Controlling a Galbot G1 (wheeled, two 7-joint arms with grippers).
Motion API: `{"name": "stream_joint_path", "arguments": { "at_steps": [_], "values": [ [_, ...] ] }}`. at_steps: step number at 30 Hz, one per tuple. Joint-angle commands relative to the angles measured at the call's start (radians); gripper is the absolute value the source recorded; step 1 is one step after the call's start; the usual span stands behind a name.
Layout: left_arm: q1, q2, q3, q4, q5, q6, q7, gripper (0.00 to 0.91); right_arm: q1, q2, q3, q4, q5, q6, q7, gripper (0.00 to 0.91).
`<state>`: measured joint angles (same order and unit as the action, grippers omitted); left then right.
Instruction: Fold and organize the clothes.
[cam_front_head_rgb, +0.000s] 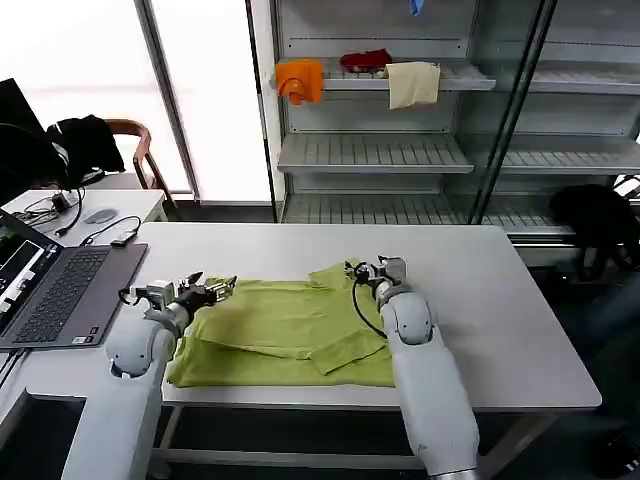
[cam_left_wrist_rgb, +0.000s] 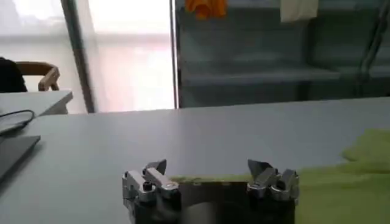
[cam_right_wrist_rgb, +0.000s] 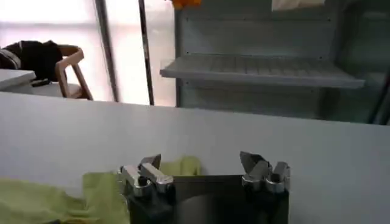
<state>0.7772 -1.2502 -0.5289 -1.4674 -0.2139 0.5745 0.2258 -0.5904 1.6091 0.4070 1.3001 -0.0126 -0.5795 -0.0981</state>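
The T-shirt lies partly folded on the white table, spread across the near middle of the tabletop, its near edge close to the table's front edge. The left gripper sits at the shirt's far left corner; in the left wrist view its jaws stand wide apart with nothing between them, a strip of green fabric lies just under and ahead of the fingertips, and more fabric extends off to one side. The right gripper sits at the shirt's far right corner, beside a raised bunch of cloth; in the right wrist view its jaws are likewise spread wide and hold nothing, with crumpled green fabric just beside and beneath one fingertip. Whether either gripper touches the fabric cannot be told. A laptop rests on the table well to the outside of the left jaws. Beyond both sets of jaws, bare tabletop runs to the far edge. Behind the table stands a shelf unit carrying an orange cloth, a red cloth and a cream cloth.
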Motion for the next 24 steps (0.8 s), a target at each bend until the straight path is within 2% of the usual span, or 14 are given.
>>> {"name": "stream_joint_path", "arguments": {
  "at_steps": [1, 4, 6, 7, 9, 10, 11, 12, 13, 15, 18, 20, 22, 24],
  "values": [
    [-0.066, 0.003, 0.004, 0.149, 0.065, 0.002, 0.007, 0.907, 0.042, 0.049, 0.015, -0.089, 0.003, 0.0, -0.003, 0.907],
    [-0.07, 0.004, 0.0, 0.165, 0.063, 0.002, 0.008, 0.907, 0.043, 0.049, 0.017, -0.098, 0.006, 0.0, -0.007, 0.907],
    [-0.071, 0.003, 0.001, 0.168, 0.063, 0.001, 0.007, 0.897, 0.042, 0.049, 0.017, -0.102, 0.006, 0.0, -0.011, 0.826],
    [-0.072, 0.002, 0.001, 0.17, 0.064, 0.001, 0.007, 0.887, 0.04, 0.049, 0.016, -0.103, 0.005, 0.001, -0.013, 0.685],
    [-0.074, -0.002, 0.0, 0.178, 0.064, 0.001, 0.006, 0.806, 0.037, 0.049, 0.012, -0.105, 0.004, 0.001, -0.015, 0.514],
    [-0.074, -0.004, 0.0, 0.178, 0.065, 0.001, 0.007, 0.786, 0.034, 0.049, 0.01, -0.105, 0.002, 0.001, -0.017, 0.514],
    [-0.073, -0.004, 0.002, 0.178, 0.065, 0.0, 0.007, 0.725, 0.03, 0.049, 0.004, -0.103, 0.001, 0.001, -0.018, 0.333],
    [-0.073, -0.004, 0.002, 0.178, 0.065, 0.0, 0.007, 0.695, 0.028, 0.049, 0.001, -0.102, 0.001, 0.001, -0.019, 0.282],
    [-0.073, -0.005, 0.002, 0.177, 0.065, 0.0, 0.008, 0.645, 0.025, 0.049, -0.002, -0.1, -0.001, 0.001, -0.021, 0.131],
    [-0.071, -0.006, 0.003, 0.177, 0.066, 0.0, 0.007, 0.554, 0.019, 0.049, -0.005, -0.096, 0.0, 0.0, -0.024, 0.01],
    [-0.062, -0.008, 0.004, 0.167, 0.067, -0.001, 0.008, 0.443, 0.009, 0.049, -0.004, -0.085, 0.006, 0.0, -0.032, 0.0],
    [-0.053, -0.007, 0.005, 0.147, 0.066, -0.002, 0.011, 0.333, 0.003, 0.049, -0.006, -0.075, 0.01, 0.0, -0.036, 0.0],
    [-0.048, -0.008, 0.005, 0.135, 0.066, -0.002, 0.015, 0.171, -0.001, 0.049, -0.009, -0.066, 0.018, 0.0, -0.038, 0.0],
    [-0.043, -0.008, 0.007, 0.123, 0.066, -0.001, 0.017, 0.121, -0.004, 0.049, -0.013, -0.055, 0.024, 0.0, -0.038, 0.0]
  ]
}}
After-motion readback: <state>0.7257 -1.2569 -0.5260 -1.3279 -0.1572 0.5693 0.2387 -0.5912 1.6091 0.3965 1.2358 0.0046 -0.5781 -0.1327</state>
